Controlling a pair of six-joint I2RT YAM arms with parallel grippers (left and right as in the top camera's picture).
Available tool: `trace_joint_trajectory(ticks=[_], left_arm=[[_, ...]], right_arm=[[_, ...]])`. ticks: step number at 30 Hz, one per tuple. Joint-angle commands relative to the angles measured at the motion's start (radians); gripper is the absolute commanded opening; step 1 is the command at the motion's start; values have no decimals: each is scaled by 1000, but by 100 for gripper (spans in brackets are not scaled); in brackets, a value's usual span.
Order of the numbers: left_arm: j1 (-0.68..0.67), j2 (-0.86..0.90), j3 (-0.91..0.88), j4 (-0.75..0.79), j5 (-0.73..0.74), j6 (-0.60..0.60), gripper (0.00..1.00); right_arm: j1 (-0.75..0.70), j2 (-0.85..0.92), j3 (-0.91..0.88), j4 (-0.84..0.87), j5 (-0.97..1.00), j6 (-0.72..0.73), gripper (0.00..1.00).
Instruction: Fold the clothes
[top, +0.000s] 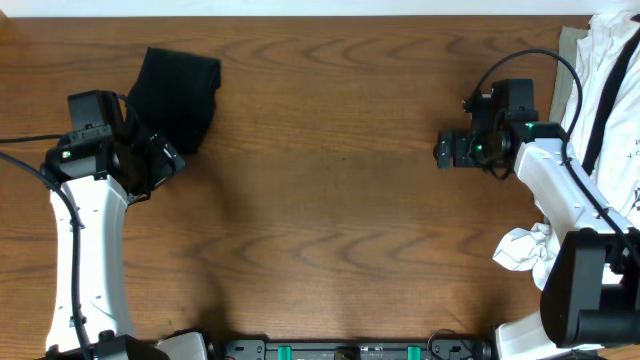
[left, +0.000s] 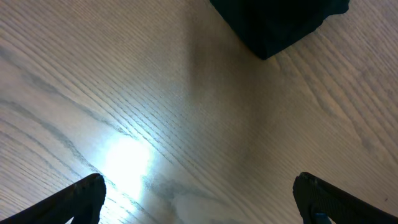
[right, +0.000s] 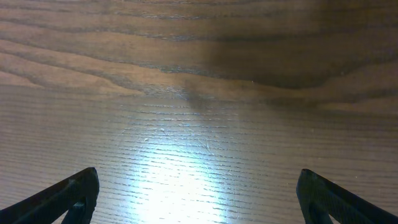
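Note:
The clothes (top: 178, 95), a black garment folded into a compact bundle, lie at the table's far left. In the left wrist view a corner of the clothes (left: 273, 22) shows at the top edge. My left gripper (top: 165, 160) sits just in front of the bundle, apart from it. It is open, and bare wood shows between its fingertips (left: 81, 199). My right gripper (top: 445, 150) hovers at the right side of the table, far from the clothes. It is open too, with only wood between its fingers (right: 329, 199).
White garments with black straps (top: 610, 80) are piled at the far right edge. A crumpled white cloth (top: 525, 248) lies by the right arm's base. The wooden table (top: 330, 200) spans the middle between the arms.

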Motion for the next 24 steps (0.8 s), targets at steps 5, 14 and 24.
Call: trace_joint_trajectory(ticks=[5,14,24], left_arm=[[0,-5,4,-5,-12,13,98],[0,-5,4,-5,-12,13,98],[0,-5,4,-5,-13,13,98]], right_arm=[[-3,-19,-4,-2,5,-4,99],[-2,-109,-4,-4,5,-4,99],[-2,-441,-4,-4,5,-4,99]])
